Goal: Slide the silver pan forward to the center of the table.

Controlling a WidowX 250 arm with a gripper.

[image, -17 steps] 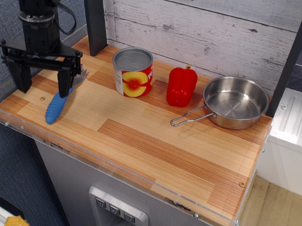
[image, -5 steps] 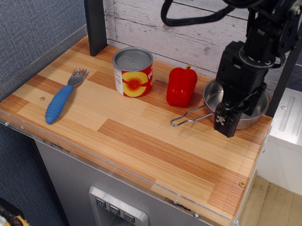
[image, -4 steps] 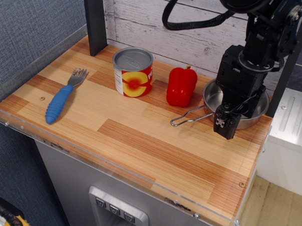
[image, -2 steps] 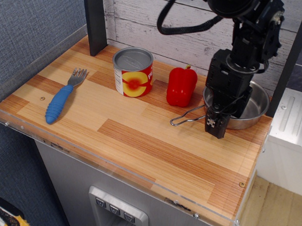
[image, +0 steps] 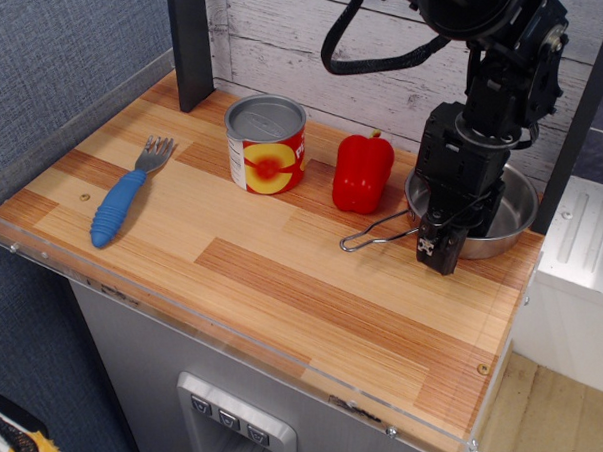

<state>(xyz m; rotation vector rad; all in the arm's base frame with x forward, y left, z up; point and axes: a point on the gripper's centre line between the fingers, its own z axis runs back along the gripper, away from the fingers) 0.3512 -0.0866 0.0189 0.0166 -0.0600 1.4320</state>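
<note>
Since a moment ago the gripper (image: pixel 438 254) has edged slightly right along the near wall of the silver pan (image: pixel 509 217), which sits where it did, at the back right of the table (image: pixel 279 285); nearest the camera, a clear acrylic rim runs along the table's front edge, and the striped light and reddish planks lie bare behind it; at the left, a fork with a ribbed blue handle (image: pixel 119 204) lies flat; the pan's thin wire loop handle (image: pixel 377 234) reaches toward the table's middle; the black gripper hangs straight down from a bulky black arm, its tip at the pan's near rim beside the handle root, hiding most of the pan's left half; whether its jaws are apart or closed on the rim I cannot tell, since only one dark finger shape is plain; farther back stand a glossy red pepper (image: pixel 363 173), close beside the pan, and a red and yellow can (image: pixel 266 143) with a dull silver top, well apart from it.
</note>
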